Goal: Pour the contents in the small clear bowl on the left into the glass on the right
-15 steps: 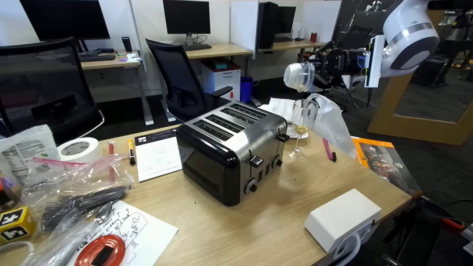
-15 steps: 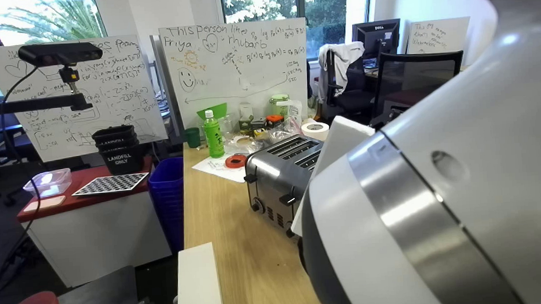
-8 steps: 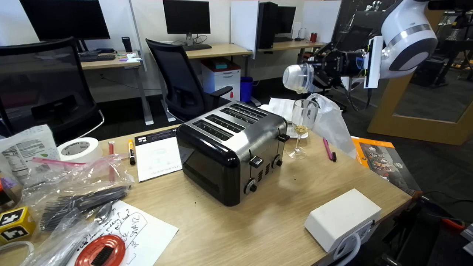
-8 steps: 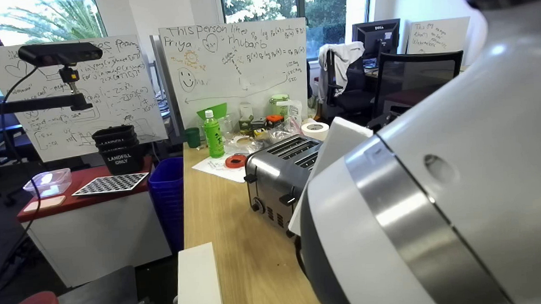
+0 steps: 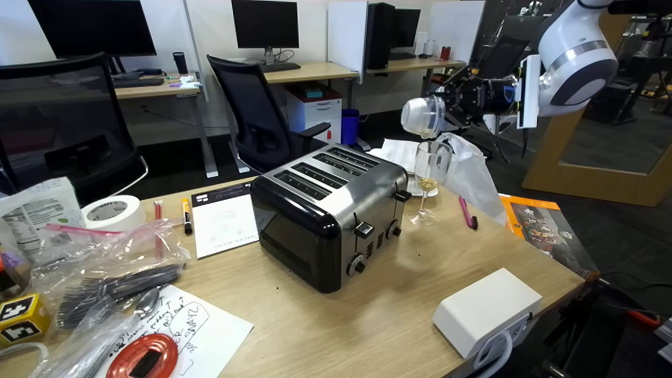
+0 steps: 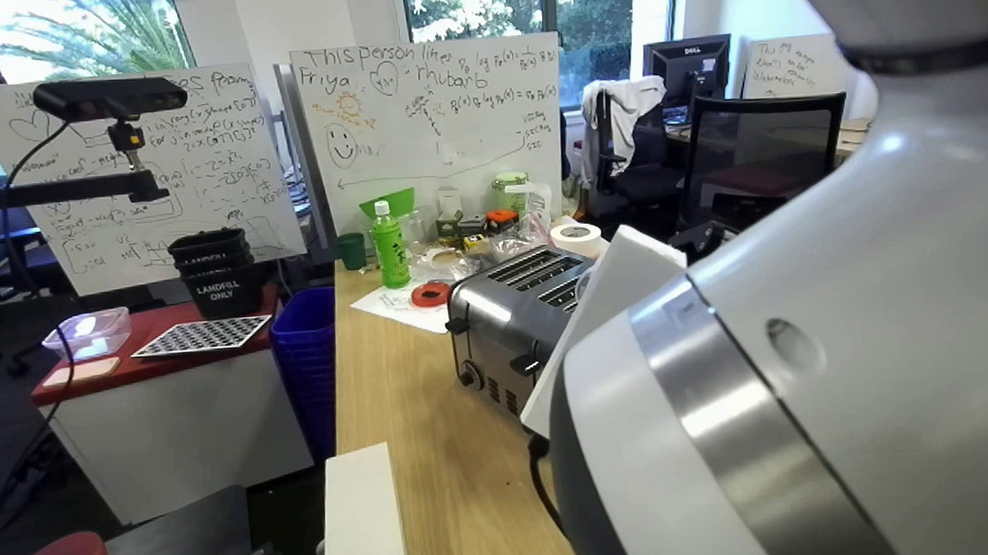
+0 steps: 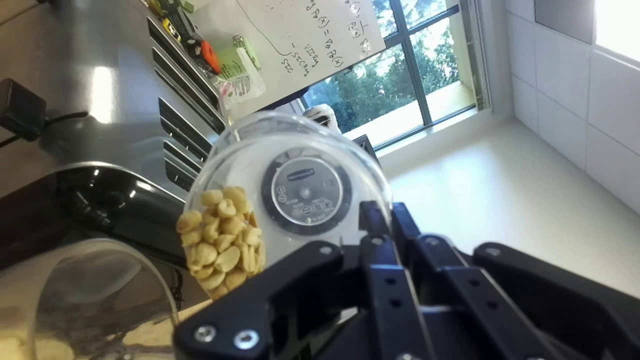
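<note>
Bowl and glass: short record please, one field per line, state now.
bowl: tipped on its side, rim clamped in the jaws, off the table
nuts: heaped on the bowl's low side
glass: upright on the table beside the toaster, some nuts inside
pour: partial, nuts in both
alignment: bowl higher than glass; squarely over it, unclear

In an exterior view I see a light wooden table (image 5: 362, 325) carrying a black-and-silver metal toaster (image 5: 328, 210). Just beside the toaster stands a clear stemmed glass (image 5: 431, 169), near a pink-and-black pen (image 5: 466, 211); a white rectangular box (image 5: 489, 310) sits at the edge. On the toaster's other side I make out a black-headed white sheet (image 5: 226, 220), a yellow-and-black marker (image 5: 187, 215) and a white tape roll (image 5: 132, 214).
</note>
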Controlling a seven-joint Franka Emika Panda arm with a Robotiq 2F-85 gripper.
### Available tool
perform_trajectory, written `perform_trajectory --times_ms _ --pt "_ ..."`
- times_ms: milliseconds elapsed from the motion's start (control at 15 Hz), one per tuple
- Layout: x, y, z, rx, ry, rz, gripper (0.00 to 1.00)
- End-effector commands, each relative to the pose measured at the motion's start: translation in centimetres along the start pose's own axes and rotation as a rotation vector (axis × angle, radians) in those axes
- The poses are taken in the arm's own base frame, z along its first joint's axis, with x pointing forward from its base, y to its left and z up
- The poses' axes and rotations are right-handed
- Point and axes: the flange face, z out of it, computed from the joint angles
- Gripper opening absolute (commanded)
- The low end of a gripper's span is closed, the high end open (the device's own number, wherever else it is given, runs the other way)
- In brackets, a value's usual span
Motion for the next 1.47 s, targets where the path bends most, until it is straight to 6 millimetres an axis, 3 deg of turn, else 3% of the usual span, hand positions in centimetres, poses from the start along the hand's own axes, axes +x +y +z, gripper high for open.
perform_trajectory --times_ms 0,1400 --pt "0.5 0.3 0.4 0.029 -0.005 0.048 0.02" --pt "1.6 0.6 -0.2 0.152 0.023 0.213 0.02"
